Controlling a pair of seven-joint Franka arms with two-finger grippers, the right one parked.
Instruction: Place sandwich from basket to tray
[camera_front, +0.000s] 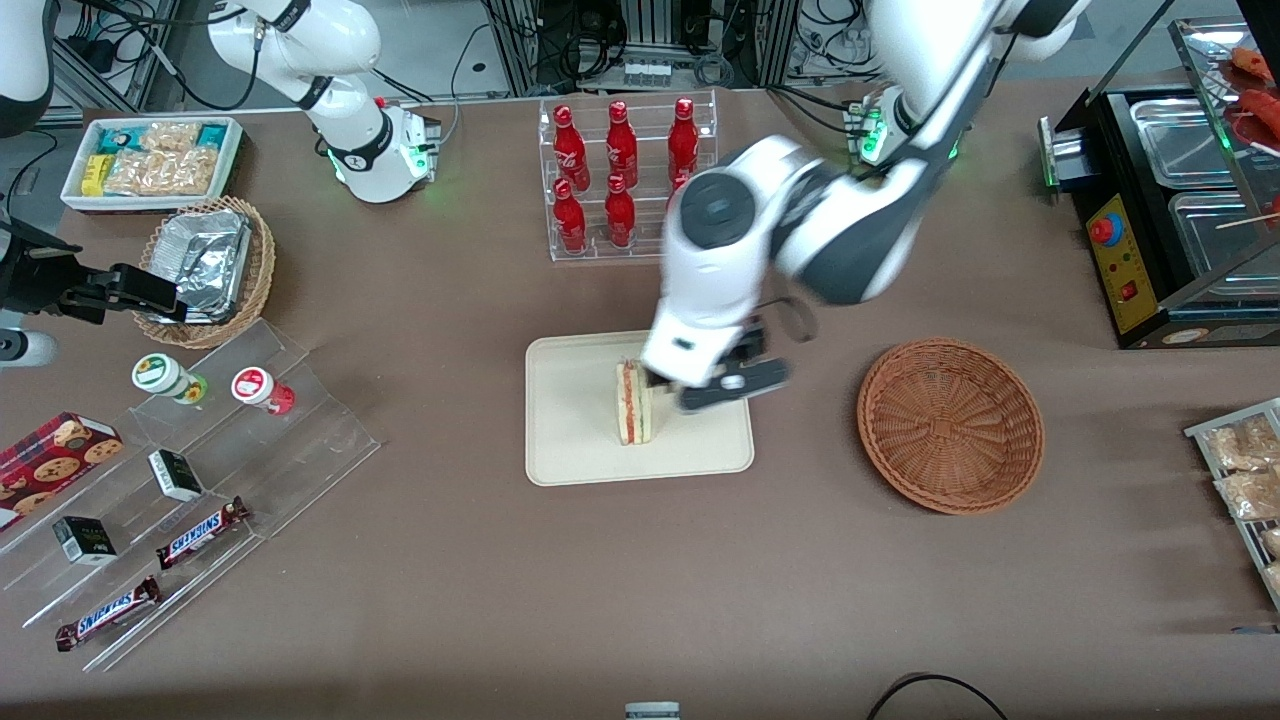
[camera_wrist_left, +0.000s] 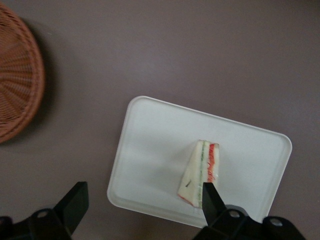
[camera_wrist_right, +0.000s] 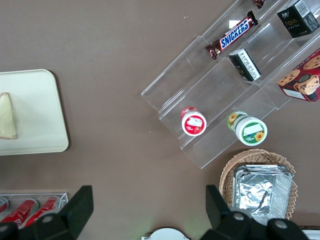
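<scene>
- Hand (camera_wrist_left: 142, 200) spread wide and gripping nothing, hovering above the tray (camera_front: 580, 460); sandwich (camera_front: 633, 403) resting on the tray directly below, one fingertip (camera_wrist_left: 209, 197) seen over its edge in the wrist view, height gap wide
- Basket (camera_front: 950, 425) bare inside, well apart from the hand toward the working arm's end of the tabletop (camera_front: 600, 580)
- Unlikely risk: fingertip catching the wedge, dragging or tipping it; the hand is already well above it
- Lesser risk: wedge toppling, if only balanced on a narrow face
- Long axis running toward and away from the front camera, parallel to the tray's short side; red and green filling edge facing up toward the hand; pointed end aimed toward the front camera
</scene>
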